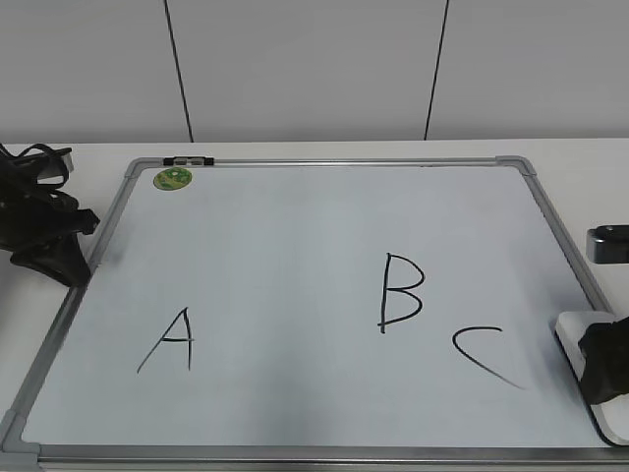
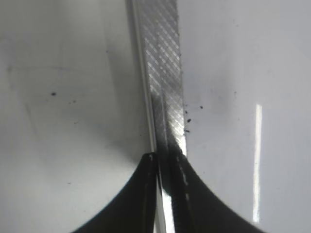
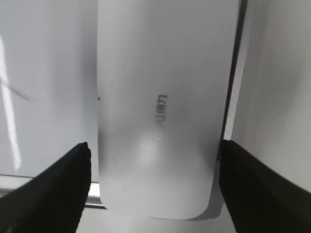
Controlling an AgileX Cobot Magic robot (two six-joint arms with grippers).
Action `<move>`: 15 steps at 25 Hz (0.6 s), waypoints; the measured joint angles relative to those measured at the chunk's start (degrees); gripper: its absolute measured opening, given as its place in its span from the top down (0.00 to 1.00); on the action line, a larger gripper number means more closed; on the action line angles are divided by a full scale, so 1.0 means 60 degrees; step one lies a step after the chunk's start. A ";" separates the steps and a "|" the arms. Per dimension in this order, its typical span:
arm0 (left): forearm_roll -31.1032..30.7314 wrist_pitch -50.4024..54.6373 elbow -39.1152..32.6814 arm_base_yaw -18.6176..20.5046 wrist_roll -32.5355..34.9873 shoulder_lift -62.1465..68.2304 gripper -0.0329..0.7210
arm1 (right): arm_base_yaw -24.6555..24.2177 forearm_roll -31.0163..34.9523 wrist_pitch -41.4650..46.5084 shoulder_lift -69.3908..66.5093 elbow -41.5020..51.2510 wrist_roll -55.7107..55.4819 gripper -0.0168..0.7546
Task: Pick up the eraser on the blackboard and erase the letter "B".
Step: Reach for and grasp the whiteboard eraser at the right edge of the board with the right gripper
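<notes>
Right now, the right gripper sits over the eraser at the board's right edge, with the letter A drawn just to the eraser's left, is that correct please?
Not quite: the letter nearest the eraser is the C, not the A, which lies far across the blackboard. The exterior view shows this. The right gripper does sit over the eraser at the right edge.

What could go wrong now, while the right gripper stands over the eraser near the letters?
1. The right gripper has one finger on each side of the eraser, and the gaps look small. A finger may land on top of the eraser and push it.
2. The eraser lies at the right edge of the blackboard, beside the letter "C". Dragged flat towards the letter "B", it may smear the "C".
</notes>
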State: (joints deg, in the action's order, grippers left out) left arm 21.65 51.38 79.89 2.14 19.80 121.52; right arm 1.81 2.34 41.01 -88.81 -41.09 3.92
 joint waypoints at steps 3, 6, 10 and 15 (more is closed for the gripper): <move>0.0011 0.0000 0.0000 0.0000 0.0000 0.0000 0.91 | 0.0000 0.0003 -0.0368 -0.0267 0.0000 -0.0357 0.19; 0.0022 0.0000 0.0000 0.0000 0.0000 0.0000 0.91 | 0.0000 0.0003 -0.0508 -0.0355 -0.0015 -0.0493 0.19; 0.0022 0.0000 0.0000 0.0000 0.0000 0.0000 0.91 | 0.0000 -0.0016 -0.0471 -0.0377 -0.0038 -0.0523 0.23; 0.0022 -0.0017 0.0000 0.0000 0.0000 0.0000 0.91 | 0.0000 -0.0104 -0.0454 -0.0397 -0.0038 -0.0538 0.28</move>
State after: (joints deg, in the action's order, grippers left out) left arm 21.78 51.28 79.89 2.14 19.80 121.52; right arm 1.81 1.72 38.29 -91.19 -41.31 0.70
